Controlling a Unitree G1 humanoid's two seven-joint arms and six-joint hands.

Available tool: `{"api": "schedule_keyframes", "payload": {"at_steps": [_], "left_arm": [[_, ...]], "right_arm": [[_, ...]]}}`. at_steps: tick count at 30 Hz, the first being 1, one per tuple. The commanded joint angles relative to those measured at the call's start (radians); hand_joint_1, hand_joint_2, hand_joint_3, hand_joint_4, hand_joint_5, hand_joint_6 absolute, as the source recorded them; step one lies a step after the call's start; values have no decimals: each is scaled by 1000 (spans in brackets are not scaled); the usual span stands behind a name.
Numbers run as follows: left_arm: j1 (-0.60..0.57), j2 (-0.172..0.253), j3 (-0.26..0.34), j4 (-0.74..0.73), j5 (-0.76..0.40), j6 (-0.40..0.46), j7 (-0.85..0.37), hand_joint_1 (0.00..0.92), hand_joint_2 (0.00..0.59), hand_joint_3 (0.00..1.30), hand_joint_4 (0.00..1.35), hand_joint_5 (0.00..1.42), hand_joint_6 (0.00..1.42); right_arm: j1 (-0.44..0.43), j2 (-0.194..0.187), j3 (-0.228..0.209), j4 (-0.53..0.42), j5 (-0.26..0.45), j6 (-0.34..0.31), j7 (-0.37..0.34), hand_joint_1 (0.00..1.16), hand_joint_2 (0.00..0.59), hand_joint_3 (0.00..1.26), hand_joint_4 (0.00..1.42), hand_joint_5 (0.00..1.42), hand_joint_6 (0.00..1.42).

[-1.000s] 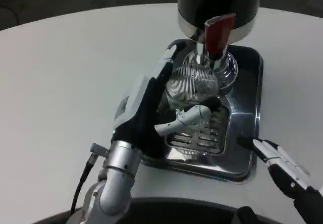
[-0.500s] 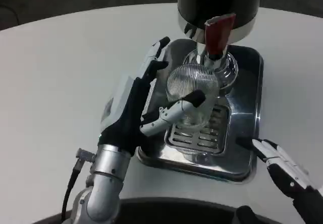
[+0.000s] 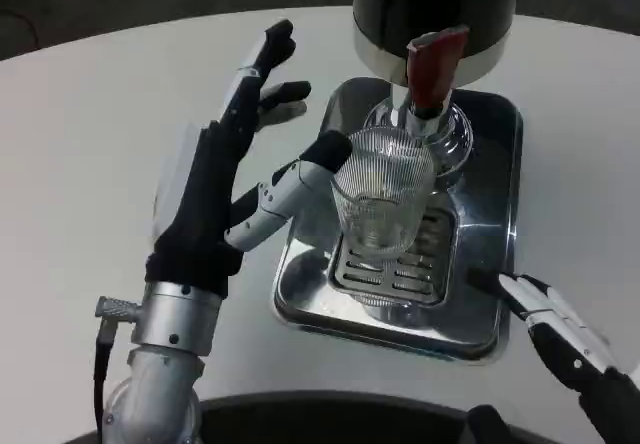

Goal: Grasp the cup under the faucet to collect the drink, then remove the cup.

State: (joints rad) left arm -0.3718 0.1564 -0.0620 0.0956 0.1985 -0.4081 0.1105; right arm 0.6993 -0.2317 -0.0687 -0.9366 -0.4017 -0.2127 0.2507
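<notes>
Fingers (image 3: 262,64) of left hand (image 3: 215,179) spread wide beside cup (image 3: 383,194).

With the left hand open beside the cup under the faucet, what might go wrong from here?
The left hand holds nothing, though one finger sits close against the cup; a sideways nudge might tip it on the tray. The red lever hangs just above the rim, so lifting straight up could hit it.

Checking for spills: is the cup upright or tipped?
Upright: the ribbed glass cup stands on the drip tray grate, its rim facing up beneath the red faucet.
</notes>
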Motion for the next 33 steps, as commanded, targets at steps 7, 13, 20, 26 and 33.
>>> {"api": "schedule_keyframes", "payload": {"at_steps": [7, 13, 20, 26, 33], "left_arm": [[44, -33, 20, -135, -79, 79, -69, 227, 75, 218, 209, 346, 357], [24, -49, 23, -135, -130, 93, -104, 233, 88, 246, 257, 388, 390], [-22, -55, 17, -148, -179, 118, -164, 237, 91, 262, 299, 406, 386], [-65, -54, 12, -177, -199, 150, -204, 242, 97, 298, 327, 408, 375], [-107, -66, -2, -217, -214, 195, -239, 242, 97, 300, 328, 408, 371]], "right_arm": [[-1, 4, 7, 9, 1, 2, -4, 704, 510, 104, 52, 0, 0], [3, 7, 6, 11, 0, 2, -6, 702, 511, 105, 54, 0, 0], [2, 9, 4, 11, 1, 3, -7, 699, 511, 105, 60, 0, 0], [-2, 8, 6, 15, 1, 4, -6, 698, 511, 105, 62, 0, 0], [-4, 12, 7, 17, 1, 4, -8, 697, 511, 111, 62, 0, 0]]}}
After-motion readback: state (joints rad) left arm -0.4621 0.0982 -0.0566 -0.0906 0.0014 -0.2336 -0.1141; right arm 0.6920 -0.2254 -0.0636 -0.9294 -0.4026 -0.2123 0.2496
